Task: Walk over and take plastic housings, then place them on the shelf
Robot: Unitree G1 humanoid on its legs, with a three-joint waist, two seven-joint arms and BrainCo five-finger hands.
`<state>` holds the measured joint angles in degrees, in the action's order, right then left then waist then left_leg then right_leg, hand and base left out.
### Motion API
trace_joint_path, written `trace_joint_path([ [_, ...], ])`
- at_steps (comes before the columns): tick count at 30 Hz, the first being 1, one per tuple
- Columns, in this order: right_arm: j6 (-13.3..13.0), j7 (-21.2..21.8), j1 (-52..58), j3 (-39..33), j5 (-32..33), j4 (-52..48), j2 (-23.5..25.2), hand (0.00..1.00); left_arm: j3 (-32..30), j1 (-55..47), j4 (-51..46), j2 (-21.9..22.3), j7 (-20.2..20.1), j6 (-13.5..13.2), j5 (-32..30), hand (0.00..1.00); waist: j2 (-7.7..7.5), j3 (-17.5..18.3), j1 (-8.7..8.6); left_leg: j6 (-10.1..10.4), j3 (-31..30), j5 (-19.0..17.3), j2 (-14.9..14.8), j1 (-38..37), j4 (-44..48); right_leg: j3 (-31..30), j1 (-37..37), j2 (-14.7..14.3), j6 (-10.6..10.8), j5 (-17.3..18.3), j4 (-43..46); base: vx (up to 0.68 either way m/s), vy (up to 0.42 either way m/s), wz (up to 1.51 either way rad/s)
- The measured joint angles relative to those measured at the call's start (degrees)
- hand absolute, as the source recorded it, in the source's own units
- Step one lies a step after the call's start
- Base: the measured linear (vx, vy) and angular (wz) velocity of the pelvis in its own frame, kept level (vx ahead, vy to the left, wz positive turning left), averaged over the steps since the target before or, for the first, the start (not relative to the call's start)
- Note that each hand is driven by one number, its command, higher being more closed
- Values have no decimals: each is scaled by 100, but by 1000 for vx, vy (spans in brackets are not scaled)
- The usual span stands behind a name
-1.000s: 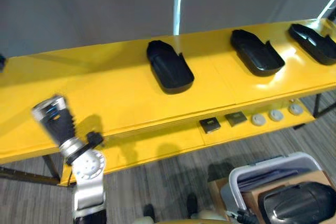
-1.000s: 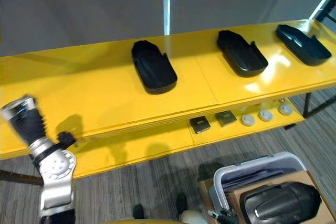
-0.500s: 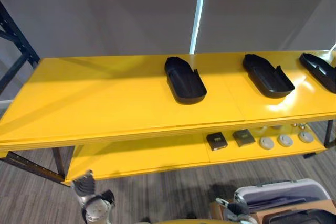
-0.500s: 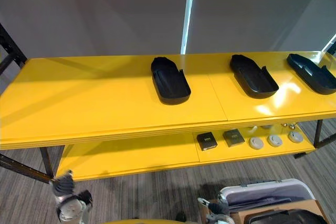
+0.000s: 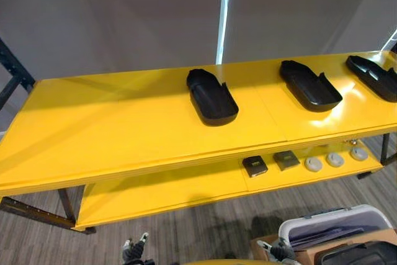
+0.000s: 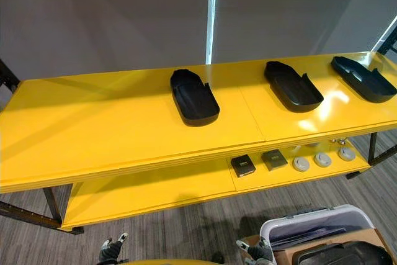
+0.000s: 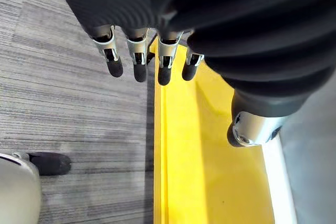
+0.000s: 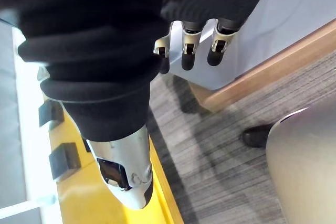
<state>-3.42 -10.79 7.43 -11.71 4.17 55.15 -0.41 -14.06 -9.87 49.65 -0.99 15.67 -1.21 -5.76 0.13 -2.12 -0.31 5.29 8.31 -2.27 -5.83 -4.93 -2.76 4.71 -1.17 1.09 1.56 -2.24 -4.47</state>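
Glossy yellow shelf [image 6: 111, 122] carries black scooped plastic housings [image 6: 194, 98]; left hand [image 7: 138, 59], right hand [image 8: 189, 51] slack-fingered, empty.

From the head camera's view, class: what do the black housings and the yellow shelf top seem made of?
Black housings: likely moulded plastic, satin; thin upturned walls, dull sheen. Yellow shelf top: probably painted or laminated board, glossy; bright glare at its right end, layered front edge.
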Motion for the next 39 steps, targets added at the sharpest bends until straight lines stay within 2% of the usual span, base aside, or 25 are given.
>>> trace_joint_path([
  [1,0,14,-106,-26,-19,19,2,0,1,11,6,-17,-59,-2,-37,0,17,-93,-51,-13,0,-117,-13,31,189,-10,-49,0,10,7,8,21,32,-11],
  [4,-2,87,-255,-33,-20,12,-37,0,3,35,35,65,-67,2,-133,0,93,-259,-35,-26,17,-587,-61,374,1147,-203,-11,-23,37,36,126,-25,28,-29],
  [5,2,86,-323,-24,-20,12,-44,0,4,59,35,94,-67,2,-138,0,91,-267,-16,-31,-164,-643,-39,556,1448,-327,128,-13,40,47,232,-40,16,-41],
  [8,-1,84,-503,-3,-28,-81,-91,0,3,156,29,155,-56,0,-130,0,132,-302,47,-38,-839,-883,-17,724,1760,-736,556,-108,60,111,645,-76,9,-74],
  [10,3,82,-513,8,-30,-175,-123,0,23,274,29,208,-57,-1,-118,0,163,-315,41,-67,-896,-1110,-48,691,1749,-907,738,-182,118,165,874,-110,70,-60],
  [12,25,82,-480,27,-31,-276,-76,0,62,430,18,181,-60,-4,-119,0,32,-417,5,-120,-720,-1180,-7,640,1826,-1107,779,-164,154,165,1007,-123,100,-42],
  [16,125,78,-512,35,-36,-623,15,0,47,501,14,178,-58,-8,-157,0,-68,-453,-41,-283,212,-1546,-2,835,2422,-2043,1247,-297,417,-67,1075,-147,141,-115],
  [17,146,77,-546,39,-37,-661,14,0,45,538,14,170,-57,-13,-159,0,-73,-479,-36,-324,386,-1574,-10,879,2486,-2163,1309,-290,383,-145,999,-180,147,-163],
  [18,173,72,-599,41,-54,-670,7,0,52,549,19,178,-56,-24,-159,0,-59,-499,-33,-423,932,-1596,-98,960,2525,-1861,1455,-142,142,-119,816,-120,84,-143],
  [19,183,71,-628,40,-87,-670,6,0,52,565,18,218,-56,-23,-158,0,16,-544,-4,-468,1144,-1586,-171,956,2520,-1523,1557,-81,-24,-105,900,-139,91,-182],
  [21,232,75,-650,84,-203,-639,11,0,-1,589,29,167,-53,-21,-159,0,155,-641,88,-495,1802,-1570,-402,691,2389,51,1812,97,-204,329,2274,-62,69,-151],
  [22,231,74,-620,83,-228,-636,8,0,0,589,28,145,-53,-21,-159,0,172,-651,90,-491,1937,-1567,-417,601,2359,343,1747,137,-232,468,2522,-6,24,-102],
  [23,226,76,-560,92,-264,-626,7,0,4,585,29,103,-54,-23,-159,0,169,-648,93,-491,2087,-1567,-419,516,2362,651,1577,283,-263,710,2754,-1,-27,-74],
  [24,222,77,-548,93,-276,-560,5,0,1,586,32,64,-54,-23,-159,0,95,-612,93,-491,2231,-1567,-409,466,2377,931,1432,379,-265,1005,2813,5,-72,-96],
  [25,217,78,-594,93,-300,-401,-5,0,-5,620,49,-28,-58,-21,-159,0,-37,-601,102,-489,2339,-1568,-347,425,2415,1196,1441,430,-254,1072,2725,-2,-126,-104],
  [27,174,75,-655,93,-361,-169,-123,0,16,664,122,-29,-66,-6,-160,0,109,-610,78,-453,2072,-1468,-320,395,2229,1059,1270,140,-301,784,2188,4,-124,-88],
  [28,188,73,-717,94,-409,43,-198,0,47,678,159,-17,-63,-1,-159,0,124,-599,50,-363,2042,-1309,-335,357,2082,848,1115,-32,-291,489,1633,30,-115,-90],
  [29,193,70,-763,91,-440,157,-261,0,83,674,160,-17,-62,-1,-159,0,116,-599,93,-308,2065,-1215,-380,355,2053,634,1000,-194,-312,247,1165,21,-114,-99],
  [31,206,69,-794,88,-459,249,-326,0,108,635,170,-21,-62,3,-158,0,108,-611,90,-288,2184,-1207,-560,366,2239,498,911,-337,-398,183,807,12,-115,-90],
  [33,210,70,-762,77,-457,256,-331,0,110,645,165,-41,-62,6,-157,0,80,-751,81,-279,2175,-1216,-858,437,3052,455,719,-450,-451,219,719,3,-123,-65],
  [34,209,69,-747,79,-451,253,-349,0,112,633,153,-26,-63,5,-157,0,116,-794,91,-317,2088,-1191,-1144,616,3899,289,612,-583,-482,240,781,-4,-107,-69],
  [35,208,63,-760,79,-430,250,-376,0,127,576,150,-6,-66,8,-156,0,163,-813,107,-499,1864,-1072,-1314,833,4514,128,596,-675,-521,266,889,44,-91,-90],
  [36,207,35,-825,75,-385,247,-399,0,208,513,158,11,-67,14,-156,0,156,-851,113,-550,1284,-1108,-1227,1163,4931,-109,565,-717,-549,288,1006,86,-35,-88],
  [37,199,-24,-843,47,-336,242,-399,0,226,493,139,23,-72,5,-129,0,117,-895,121,-500,819,-1248,-988,1293,4945,-292,563,-708,-556,292,1042,109,11,-89],
  [39,180,-83,-929,-158,-173,232,-390,0,272,510,141,30,-68,6,-133,0,116,-910,120,-216,105,-1453,-461,1460,4473,-751,549,-688,-556,292,1040,86,61,-94],
])
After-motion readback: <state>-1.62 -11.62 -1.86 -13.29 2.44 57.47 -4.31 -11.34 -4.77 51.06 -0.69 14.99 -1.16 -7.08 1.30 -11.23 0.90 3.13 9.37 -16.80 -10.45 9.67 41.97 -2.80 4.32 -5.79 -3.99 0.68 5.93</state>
